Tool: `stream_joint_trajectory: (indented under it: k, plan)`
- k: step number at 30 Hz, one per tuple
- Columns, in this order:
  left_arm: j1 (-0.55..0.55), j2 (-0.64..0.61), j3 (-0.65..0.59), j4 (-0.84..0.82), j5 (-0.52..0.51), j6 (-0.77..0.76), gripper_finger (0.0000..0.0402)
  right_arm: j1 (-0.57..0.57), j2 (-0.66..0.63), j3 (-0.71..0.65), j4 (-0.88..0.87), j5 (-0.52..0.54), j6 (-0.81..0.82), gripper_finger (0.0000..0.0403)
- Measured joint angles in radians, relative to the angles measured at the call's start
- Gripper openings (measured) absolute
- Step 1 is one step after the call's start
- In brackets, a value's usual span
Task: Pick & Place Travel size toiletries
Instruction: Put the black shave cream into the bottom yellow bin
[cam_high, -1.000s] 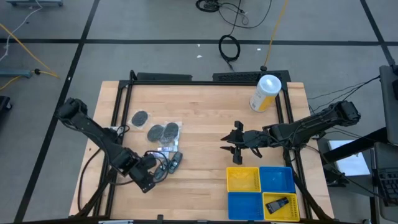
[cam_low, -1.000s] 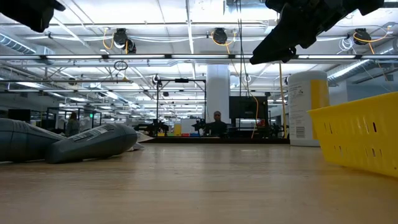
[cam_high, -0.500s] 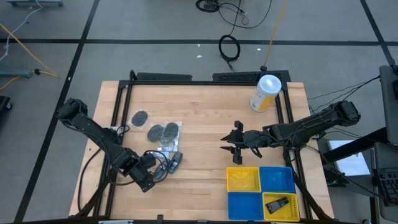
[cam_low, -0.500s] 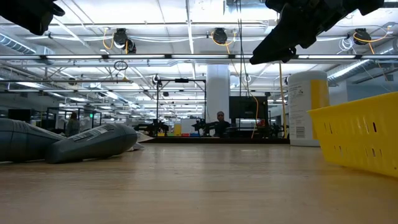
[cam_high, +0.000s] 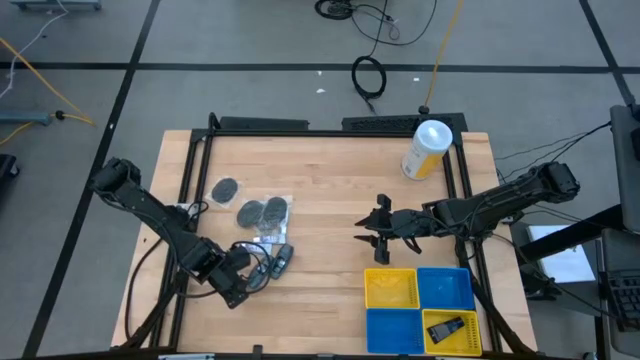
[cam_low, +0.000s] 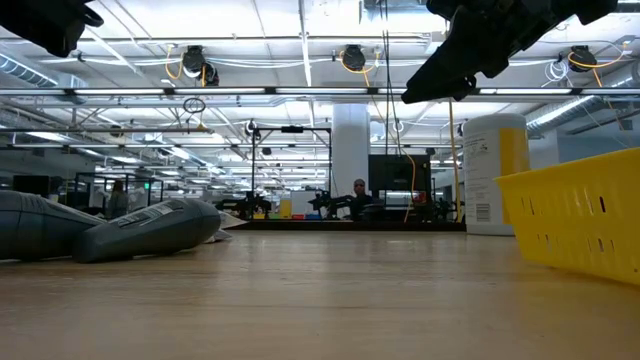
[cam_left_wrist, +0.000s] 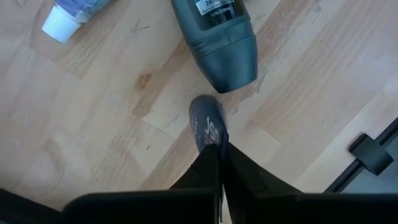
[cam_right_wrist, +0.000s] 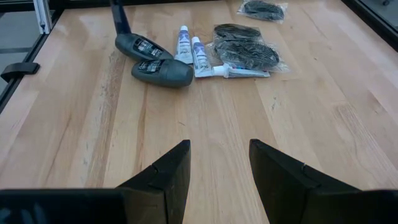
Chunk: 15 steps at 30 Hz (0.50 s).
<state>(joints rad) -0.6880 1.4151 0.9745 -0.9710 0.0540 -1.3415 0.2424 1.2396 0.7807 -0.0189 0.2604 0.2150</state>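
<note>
At the table's near edge a bin (cam_high: 418, 310) of yellow and blue compartments sits at the right corner, and its near-right yellow cell holds one dark toiletry (cam_high: 449, 327). Left of the bin the near strip of wood is bare across to the left gripper (cam_high: 247, 277), so that stretch is open room. The left arm reaches in from the far-left side along the table's left rail (cam_high: 187, 165), bends low near the near-left corner, and points its gripper almost straight down at the cluster of toiletries. Its fingers (cam_left_wrist: 214, 163) are pressed together with nothing between them, the tips held over a dark oblong piece (cam_left_wrist: 219, 37); a white tube (cam_left_wrist: 74, 15) lies near that piece. By the gripper two dark pieces (cam_right_wrist: 153, 60) lie side by side, touching, with three white tubes (cam_right_wrist: 191, 51) beside them, then wrapped round pieces (cam_high: 263, 213), and a single wrapped round piece (cam_high: 227, 188) farther toward the far-left. The middle of the table between cluster and right gripper (cam_high: 373, 232) is bare. The right arm comes in from the right edge, stretched level above the wood just beyond the bin, its jaws parted and empty, aimed left at the cluster. A canister (cam_high: 427, 150) stands at the far-right corner, near the back rail.
</note>
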Motion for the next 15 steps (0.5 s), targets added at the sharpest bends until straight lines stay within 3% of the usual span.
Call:
stream_joint_trajectory:
  k: [9, 15]
  plan:
    - [0.0, 0.0, 0.029, -0.031, -0.008, 0.021, 0.0001, 0.0, 0.0, 0.0, 0.0, 0.0, 0.0, 0.0155]
    - [0.0, -0.001, 0.129, -0.031, -0.136, 0.144, 0.0, 0.0, 0.0, 0.0, 0.0, 0.0, 0.0, 0.0155]
